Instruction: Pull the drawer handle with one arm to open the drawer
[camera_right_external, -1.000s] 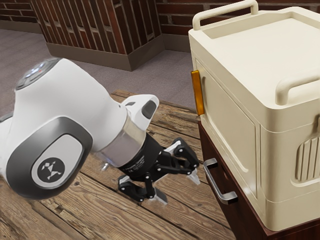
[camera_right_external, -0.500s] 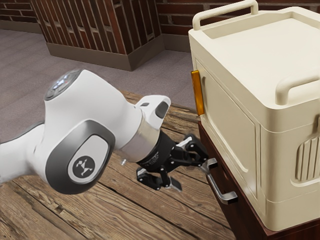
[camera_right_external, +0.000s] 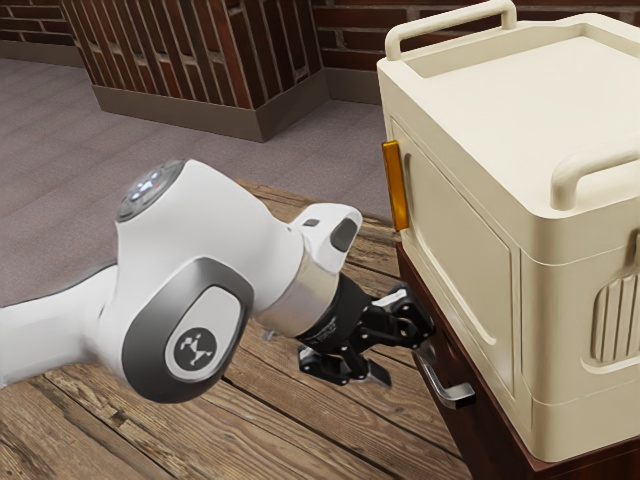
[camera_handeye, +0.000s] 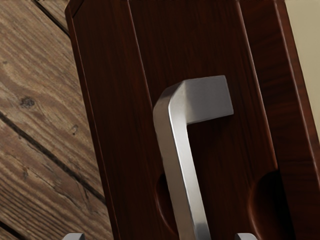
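Reaching in from the exterior view's left, your gripper (camera_right_external: 402, 363) is at the drawer handle (camera_right_external: 456, 393), fingers spread wide w/ nothing clamped betw. them. In the wrist view the fingertips (camera_handeye: 73, 236) show well apart at the lower edge, w/ the handle's bar running betw. them; you can't tell from either view whether one touches it. The handle's far end is hidden behind your gripper in the exterior view, but the wrist view has one bent end meeting the dark red-brown drawer front (camera_handeye: 210, 45).

That drawer looks shut, its front approx. in line w/ the cabinet (camera_right_external: 515, 462). On top of the cabinet you've got the cream box (camera_right_external: 470, 125) (a bulky thing, w/ rails up top and an orange strip (camera_right_external: 396, 187) on its side). Wood planks (camera_right_external: 290, 430) lie below your arm; brick walls (camera_right_external: 200, 50) stand in the b/g.
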